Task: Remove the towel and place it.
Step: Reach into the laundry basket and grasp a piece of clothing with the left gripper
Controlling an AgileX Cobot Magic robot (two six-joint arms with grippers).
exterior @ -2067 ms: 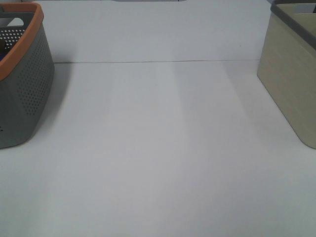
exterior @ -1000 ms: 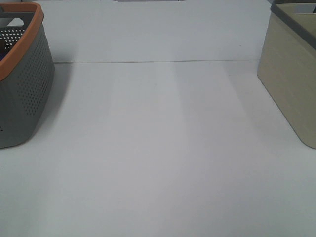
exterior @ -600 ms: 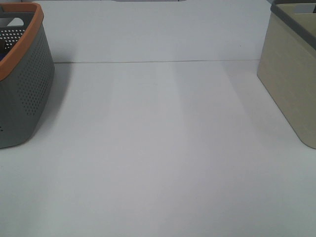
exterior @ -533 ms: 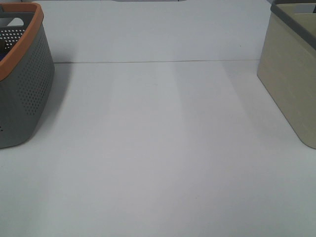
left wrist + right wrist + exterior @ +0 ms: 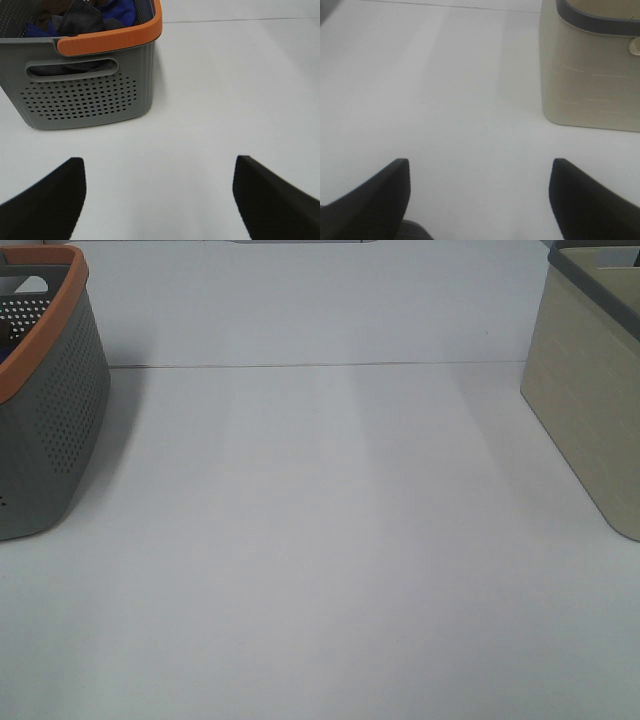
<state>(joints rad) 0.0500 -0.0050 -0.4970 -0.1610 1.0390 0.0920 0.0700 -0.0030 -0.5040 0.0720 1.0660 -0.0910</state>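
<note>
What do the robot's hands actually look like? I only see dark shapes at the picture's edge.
Only the fingers show. The left gripper has two matte black fingers, broad, smooth and narrowing to blunt wedge tips. The right gripper looks the same. No cables, markings or arm links are visible.

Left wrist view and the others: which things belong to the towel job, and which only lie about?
For the job: the towel, in the grey basket; the left tool, open, facing that basket.
Only lying about: the blue cloth beside the towel; the beige basket, perhaps the place for it.
</note>
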